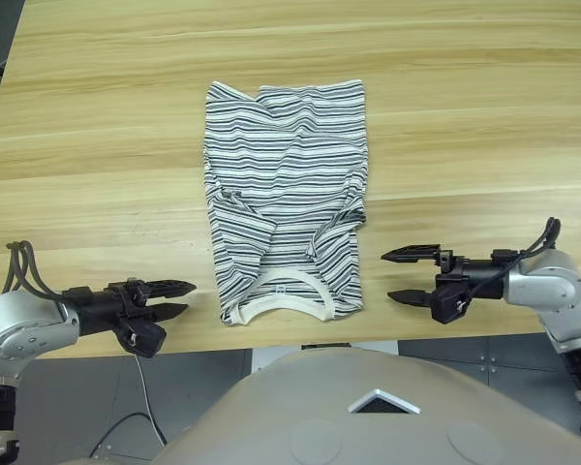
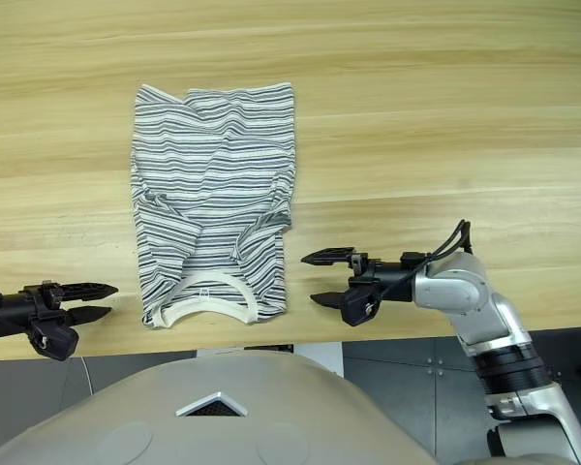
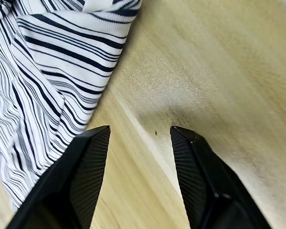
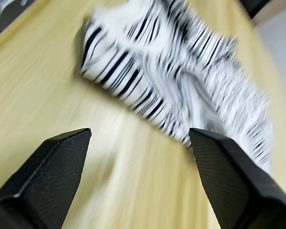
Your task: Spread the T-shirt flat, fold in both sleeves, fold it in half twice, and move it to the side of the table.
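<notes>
At the near left edge of the wooden worktop, the left gripper hovers, jaws slightly parted and empty. Between the grippers lies the black-and-white striped T-shirt, sleeves tucked in, rumpled, its white collar nearest the robot. Just right of it, the right gripper hovers with jaws wide and empty.

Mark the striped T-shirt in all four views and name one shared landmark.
Left eye view: T-shirt centre, near table edge.
Right eye view: T-shirt left of centre.
Left wrist view: T-shirt beside and beyond the left gripper.
Right wrist view: T-shirt ahead of the right gripper.
Shared landmark: the wooden table under it.
</notes>
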You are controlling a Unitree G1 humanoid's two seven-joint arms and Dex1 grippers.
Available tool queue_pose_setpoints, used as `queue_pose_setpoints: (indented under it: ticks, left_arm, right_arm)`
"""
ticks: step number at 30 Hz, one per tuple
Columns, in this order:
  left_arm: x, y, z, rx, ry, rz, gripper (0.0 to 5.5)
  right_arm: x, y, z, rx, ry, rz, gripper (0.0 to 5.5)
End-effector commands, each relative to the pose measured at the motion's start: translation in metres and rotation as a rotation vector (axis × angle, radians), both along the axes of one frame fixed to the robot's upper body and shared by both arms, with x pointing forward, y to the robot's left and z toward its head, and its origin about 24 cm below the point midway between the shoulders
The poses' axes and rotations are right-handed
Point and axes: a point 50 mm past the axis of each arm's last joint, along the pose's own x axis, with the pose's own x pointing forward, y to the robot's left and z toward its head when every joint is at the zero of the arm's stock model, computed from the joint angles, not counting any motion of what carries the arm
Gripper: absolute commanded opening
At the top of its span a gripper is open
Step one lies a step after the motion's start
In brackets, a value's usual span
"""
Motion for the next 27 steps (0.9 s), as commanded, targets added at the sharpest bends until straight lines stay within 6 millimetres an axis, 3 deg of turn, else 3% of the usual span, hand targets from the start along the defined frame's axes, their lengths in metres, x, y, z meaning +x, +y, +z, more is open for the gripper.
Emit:
queue_pose_setpoints:
  ticks: [1,7,12,27]
  left_arm:
    - [-0.004,-0.010,-0.013,-0.045,-0.005,-0.017,2.38]
    - [0.003,-0.022,-0.017,-0.121,-0.058,-0.012,2.38]
    - [0.007,-0.028,-0.018,-0.146,-0.081,-0.008,2.38]
    - [0.009,-0.046,-0.023,-0.234,-0.032,-0.010,2.38]
  right_arm:
    - [-0.003,0.009,-0.007,0.018,-0.055,0.061,3.80]
    - [-0.007,0.020,-0.015,0.057,-0.036,0.091,3.80]
    - [0.002,0.024,-0.019,0.036,-0.069,0.084,3.80]
    - [0.005,0.037,-0.031,0.033,-0.065,0.125,3.80]
